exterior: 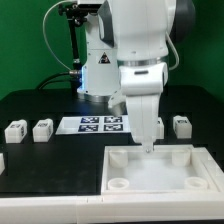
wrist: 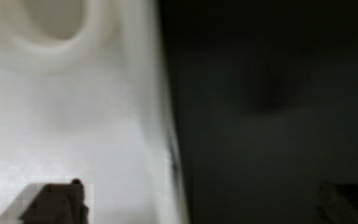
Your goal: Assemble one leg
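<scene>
While the base (exterior: 150,176) with its four round corner sockets sat at five o'clock in the exterior view, five blocks lay outside it on the dark surface (exterior: 30,110): two legs at nine o'clock, one cut off at the left edge, and two at three o'clock. The tool (exterior: 148,143) hung at the base's far rim, its fingers (wrist: 51,203) spread wide. The blurred wrist view cut off all but one socket (wrist: 48,20), and the arm (exterior: 140,45) hid whatever lay behind it.

Exterior view: evenly lit, fairly crisp, white base (exterior: 160,175) bright against the black counter (exterior: 35,105). Wrist view goes soft, half washed-out white, half murky dark, claw (wrist: 202,203) tips just blurred smudges.
</scene>
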`<state>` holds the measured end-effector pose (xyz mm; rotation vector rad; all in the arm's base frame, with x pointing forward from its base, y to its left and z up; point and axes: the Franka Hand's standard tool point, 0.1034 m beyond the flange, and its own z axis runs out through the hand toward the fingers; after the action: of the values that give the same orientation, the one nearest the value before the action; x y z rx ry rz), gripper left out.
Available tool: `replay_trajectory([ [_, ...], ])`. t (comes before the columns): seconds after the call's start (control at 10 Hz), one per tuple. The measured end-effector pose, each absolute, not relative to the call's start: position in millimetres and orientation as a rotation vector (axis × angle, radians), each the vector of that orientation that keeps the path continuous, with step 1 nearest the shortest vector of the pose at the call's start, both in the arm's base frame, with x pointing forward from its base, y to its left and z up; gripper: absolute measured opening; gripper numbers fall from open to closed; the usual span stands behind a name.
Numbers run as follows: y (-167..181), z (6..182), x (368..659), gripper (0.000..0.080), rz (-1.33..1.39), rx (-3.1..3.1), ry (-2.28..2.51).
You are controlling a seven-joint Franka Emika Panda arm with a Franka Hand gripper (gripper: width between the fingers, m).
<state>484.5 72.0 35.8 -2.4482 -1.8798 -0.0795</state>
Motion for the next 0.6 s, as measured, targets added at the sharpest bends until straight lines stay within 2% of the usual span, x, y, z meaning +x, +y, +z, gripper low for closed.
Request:
replay_trajectory([
  [0.2, 83, 48.8, 471, 0.0649, -0.070, -2.542, -1.766],
  [0.6, 143, 64.4, 446, 0.0649, -0.058, -2.967, -0.812],
])
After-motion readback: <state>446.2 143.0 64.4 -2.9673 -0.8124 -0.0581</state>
